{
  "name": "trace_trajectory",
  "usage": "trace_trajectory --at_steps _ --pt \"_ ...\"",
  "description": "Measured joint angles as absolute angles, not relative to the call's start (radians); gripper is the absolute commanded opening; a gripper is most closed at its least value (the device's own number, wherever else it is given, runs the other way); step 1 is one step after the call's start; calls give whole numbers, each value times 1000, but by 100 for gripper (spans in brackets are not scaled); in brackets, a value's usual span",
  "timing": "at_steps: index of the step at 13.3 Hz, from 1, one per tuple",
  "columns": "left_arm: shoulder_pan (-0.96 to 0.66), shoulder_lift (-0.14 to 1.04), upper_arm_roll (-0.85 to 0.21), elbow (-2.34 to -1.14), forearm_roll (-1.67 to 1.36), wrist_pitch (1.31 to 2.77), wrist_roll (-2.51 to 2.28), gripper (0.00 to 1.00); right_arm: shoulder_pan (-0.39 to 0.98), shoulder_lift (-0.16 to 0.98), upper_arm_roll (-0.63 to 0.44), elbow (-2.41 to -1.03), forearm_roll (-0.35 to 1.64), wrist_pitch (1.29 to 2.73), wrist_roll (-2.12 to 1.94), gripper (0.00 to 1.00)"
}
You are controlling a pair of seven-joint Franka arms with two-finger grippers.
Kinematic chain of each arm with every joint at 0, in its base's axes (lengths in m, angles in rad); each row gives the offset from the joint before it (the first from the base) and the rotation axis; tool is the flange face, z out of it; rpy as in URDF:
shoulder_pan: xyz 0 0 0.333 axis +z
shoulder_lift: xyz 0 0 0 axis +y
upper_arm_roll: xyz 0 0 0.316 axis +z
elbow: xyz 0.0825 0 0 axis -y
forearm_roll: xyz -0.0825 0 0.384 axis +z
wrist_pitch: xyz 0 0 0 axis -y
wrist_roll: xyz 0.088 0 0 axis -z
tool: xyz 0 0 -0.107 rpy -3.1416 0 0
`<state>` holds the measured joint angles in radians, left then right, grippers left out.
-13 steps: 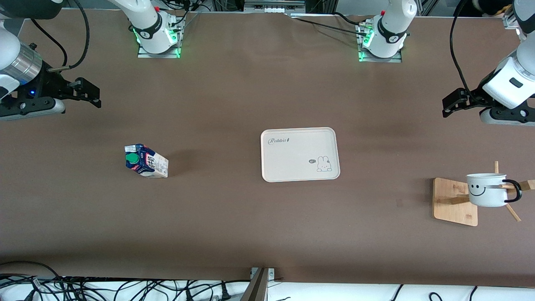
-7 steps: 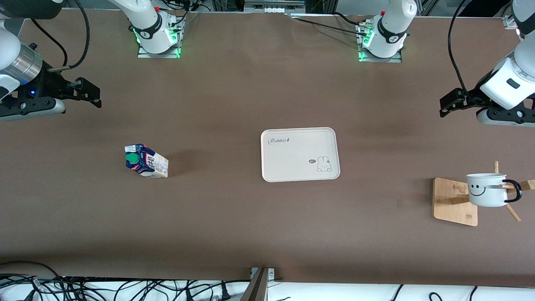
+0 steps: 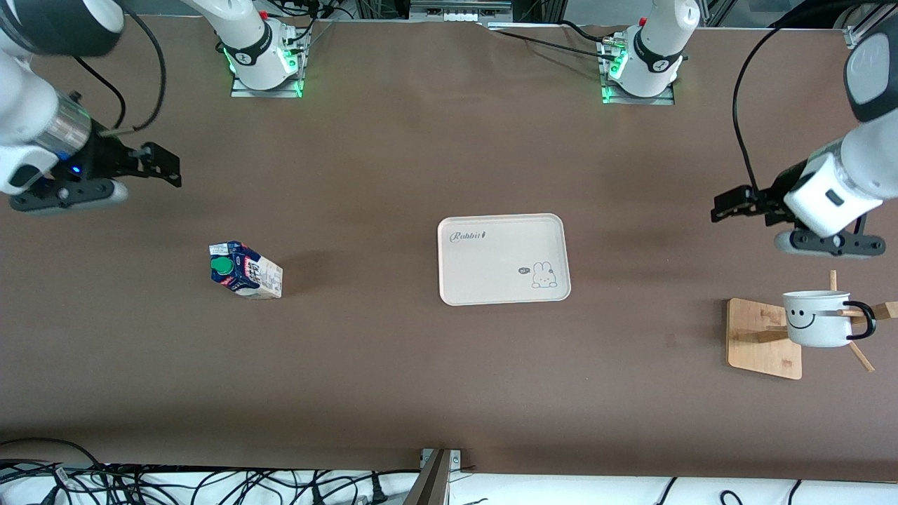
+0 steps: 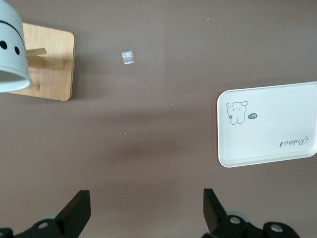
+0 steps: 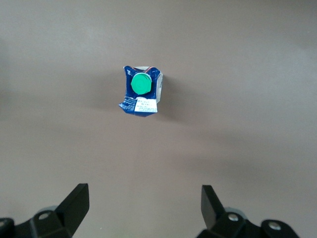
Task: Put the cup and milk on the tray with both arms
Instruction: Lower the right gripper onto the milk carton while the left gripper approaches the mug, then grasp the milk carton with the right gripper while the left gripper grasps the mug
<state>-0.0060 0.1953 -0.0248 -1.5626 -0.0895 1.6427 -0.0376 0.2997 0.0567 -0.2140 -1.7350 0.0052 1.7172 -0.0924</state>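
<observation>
- The milk (image 3: 245, 271) stands upright on the table toward the right arm's end, well apart from the tray (image 3: 502, 259) at mid-table.
- The right gripper (image 3: 156, 163) hangs over bare table with its fingers spread wide and empty; it should centre over the green cap (image 5: 140, 84) before descending, then close on the carton's flat sides.
- The cup (image 3: 816, 318) hangs on the wooden rack (image 3: 763, 338) toward the left arm's end.
- The left gripper (image 3: 733, 205), also spread and empty, is over bare table beside the rack.
- How the handle sits on the peg is unclear, probably hooked, so lift along the peg.
</observation>
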Motion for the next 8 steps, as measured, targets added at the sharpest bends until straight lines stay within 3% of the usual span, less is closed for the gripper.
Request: trace_trajectory --at_steps 3,8 --pt "3 189 -23 -1593 -89 1731 -162 100 303 167 -214 -1749 43 1840 -71 100" --pt "31 -21 -22 -1986 -89 2149 -371 100 308 338 -214 -1753 122 2021 -60 100"
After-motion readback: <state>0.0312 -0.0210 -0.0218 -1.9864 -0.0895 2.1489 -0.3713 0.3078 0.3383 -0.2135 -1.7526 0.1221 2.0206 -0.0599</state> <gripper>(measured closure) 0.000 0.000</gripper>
